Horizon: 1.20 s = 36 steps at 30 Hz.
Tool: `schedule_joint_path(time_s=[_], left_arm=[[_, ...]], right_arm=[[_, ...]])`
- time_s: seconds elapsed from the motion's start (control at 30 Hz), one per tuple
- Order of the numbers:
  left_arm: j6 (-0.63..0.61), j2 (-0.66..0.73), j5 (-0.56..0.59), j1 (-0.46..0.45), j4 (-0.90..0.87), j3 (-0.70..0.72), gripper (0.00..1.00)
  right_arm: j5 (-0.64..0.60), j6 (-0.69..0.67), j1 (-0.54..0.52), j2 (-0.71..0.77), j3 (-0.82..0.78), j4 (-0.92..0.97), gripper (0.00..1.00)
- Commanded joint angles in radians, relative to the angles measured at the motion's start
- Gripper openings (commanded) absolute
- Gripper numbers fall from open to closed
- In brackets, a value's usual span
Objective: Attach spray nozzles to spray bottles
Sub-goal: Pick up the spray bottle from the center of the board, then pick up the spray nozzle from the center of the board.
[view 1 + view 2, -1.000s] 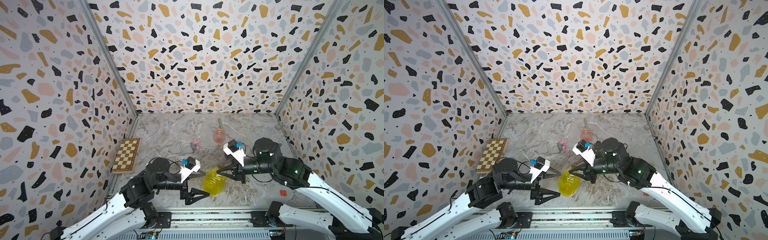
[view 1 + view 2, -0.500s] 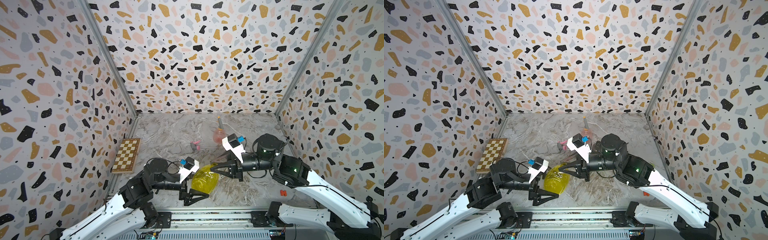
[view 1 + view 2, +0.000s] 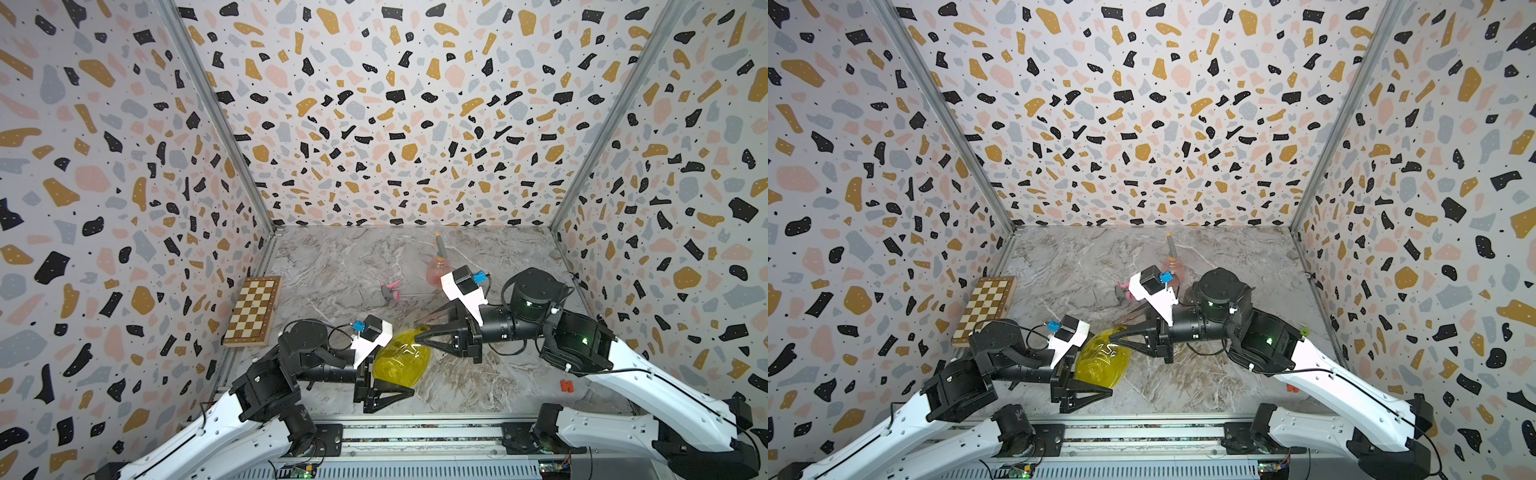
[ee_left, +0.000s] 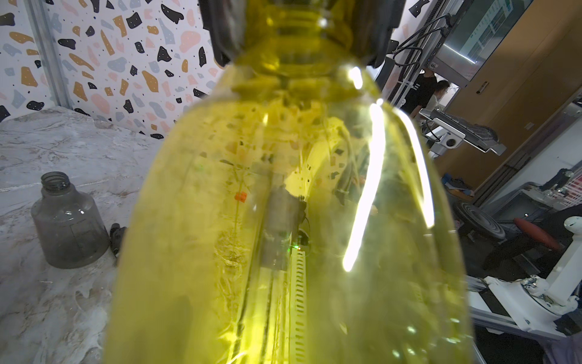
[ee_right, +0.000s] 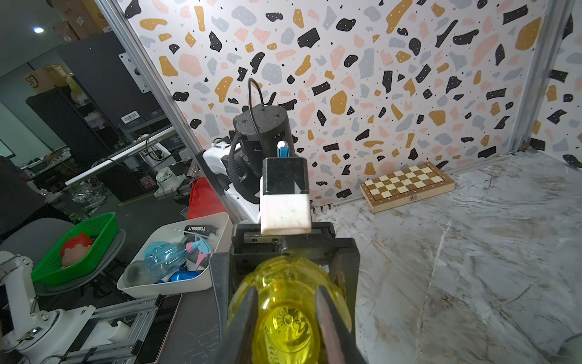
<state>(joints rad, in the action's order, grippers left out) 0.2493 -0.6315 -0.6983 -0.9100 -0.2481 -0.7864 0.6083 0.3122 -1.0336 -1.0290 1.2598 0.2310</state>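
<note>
Bottle [image 3: 401, 359], empty yellow, pinched by right end effector [image 3: 417, 331]; left end effector's [image 3: 395, 372] closure unclear.

In the left wrist view the yellow bottle [image 4: 283, 220] is filling the frame, blurring and running off the edges, and is hiding most of the black nozzle [image 4: 117, 231]. In both top views it is covering the far finger of the left gripper [image 3: 399, 370], so contact is not showing. In a top view the right wrist camera [image 3: 1152, 286] is masking part of the pink bottle [image 3: 1173, 264] and pink nozzle [image 3: 1122, 289]. An orange bit [image 3: 566, 385] is showing too small to identify.
</note>
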Motion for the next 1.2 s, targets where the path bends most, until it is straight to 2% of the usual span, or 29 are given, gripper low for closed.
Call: schedule_joint_path(time_s=[0.0, 0.2, 0.23, 0.3, 0.37, 0.43, 0.53, 0.6, 0.63, 0.77, 0.87, 0.97, 1.17], left_arm=[[-0.005, 0.009, -0.023, 0.003, 0.038, -0.013, 0.91], [-0.006, 0.016, -0.022, 0.003, 0.029, -0.015, 0.85], [-0.006, 0.018, -0.022, 0.003, 0.027, -0.016, 0.83], [-0.008, 0.020, -0.020, 0.003, 0.023, -0.018, 0.79], [-0.012, 0.022, -0.013, 0.003, 0.020, -0.020, 0.74], [-0.012, 0.026, -0.010, 0.003, 0.017, -0.023, 0.68], [-0.016, 0.033, -0.001, 0.003, 0.004, -0.027, 0.58], [-0.022, 0.042, 0.009, 0.003, -0.010, -0.033, 0.50], [-0.024, 0.048, 0.017, 0.002, -0.020, -0.038, 0.42], [-0.024, 0.093, 0.090, 0.003, -0.051, -0.064, 0.20], [-0.004, 0.127, 0.210, 0.003, -0.077, -0.096, 0.00], [0.011, 0.147, 0.352, 0.003, -0.120, -0.138, 0.00], [0.018, 0.165, 0.470, 0.002, -0.189, -0.187, 0.00]], right_arm=[[-0.012, 0.008, -0.003, 0.017, 0.029, -0.040, 0.00], [-0.026, 0.013, -0.003, 0.019, 0.028, -0.042, 0.01], [-0.030, 0.014, -0.003, 0.019, 0.029, -0.042, 0.07], [-0.047, 0.018, -0.003, 0.023, 0.030, -0.042, 0.25], [-0.064, 0.020, -0.003, 0.028, 0.031, -0.043, 0.50], [-0.096, 0.019, -0.003, 0.037, 0.039, -0.038, 0.61], [-0.234, 0.023, -0.003, 0.068, 0.046, -0.026, 0.71], [-0.333, 0.027, 0.007, 0.087, 0.054, -0.001, 0.73], [-0.361, 0.032, 0.028, 0.084, 0.064, 0.023, 0.73], [-0.247, 0.072, 0.198, 0.032, 0.033, 0.054, 0.71], [-0.209, 0.063, 0.274, -0.055, -0.013, 0.061, 0.71], [-0.220, 0.007, 0.275, -0.192, -0.022, 0.083, 0.69], [-0.341, -0.109, 0.247, -0.530, 0.048, 0.120, 0.63]])
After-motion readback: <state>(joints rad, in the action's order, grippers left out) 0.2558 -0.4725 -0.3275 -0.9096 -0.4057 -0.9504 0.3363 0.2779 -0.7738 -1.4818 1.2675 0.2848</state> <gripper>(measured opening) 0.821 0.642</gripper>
